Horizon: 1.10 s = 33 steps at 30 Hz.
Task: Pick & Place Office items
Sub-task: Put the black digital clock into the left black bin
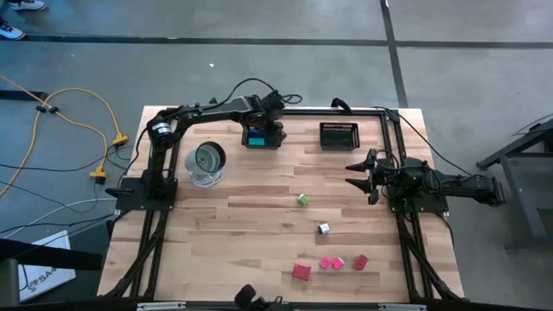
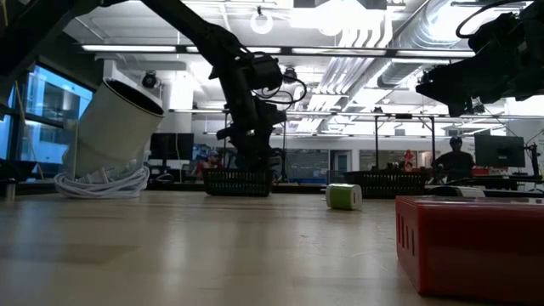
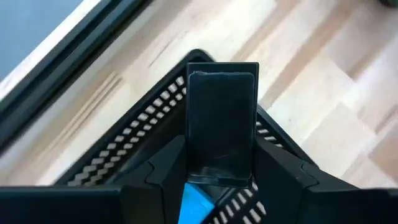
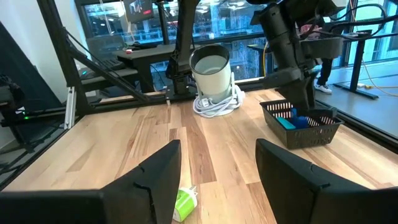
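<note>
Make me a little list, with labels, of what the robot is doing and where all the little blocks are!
left claw: over the left mesh basket, pinching a black block
in that basket: blue pieces
right claw: open, empty, waiting above the table's right side
other mesh basket: at the back; contents cannot be told
green block: mid-table
white block: nearer the front than the green one
pink and red blocks: a row near the front edge
white cup: left side, on a coiled cable

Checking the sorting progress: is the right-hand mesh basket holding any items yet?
No. From above, the right basket shows only bare mesh inside, while the left basket holds blue pieces.
</note>
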Each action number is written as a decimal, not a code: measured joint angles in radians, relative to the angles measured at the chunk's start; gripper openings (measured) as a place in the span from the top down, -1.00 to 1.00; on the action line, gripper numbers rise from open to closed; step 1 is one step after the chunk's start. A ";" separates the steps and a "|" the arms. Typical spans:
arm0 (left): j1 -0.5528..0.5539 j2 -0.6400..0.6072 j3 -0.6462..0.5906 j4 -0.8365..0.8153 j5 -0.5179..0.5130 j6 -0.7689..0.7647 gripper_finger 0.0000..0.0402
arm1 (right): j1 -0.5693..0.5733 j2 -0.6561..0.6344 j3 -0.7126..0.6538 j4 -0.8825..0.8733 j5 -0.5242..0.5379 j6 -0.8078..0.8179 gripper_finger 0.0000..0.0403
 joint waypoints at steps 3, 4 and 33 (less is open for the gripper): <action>-0.018 0.000 0.000 -0.019 -0.031 -0.112 0.23 | 0.000 0.000 0.000 0.000 0.000 0.000 0.03; -0.025 0.000 0.000 -0.022 -0.038 -0.148 0.23 | 0.000 0.000 0.000 0.000 0.000 0.000 0.03; -0.036 0.024 -0.002 -0.054 -0.079 -0.600 0.23 | 0.000 0.000 0.000 0.000 0.000 0.000 0.03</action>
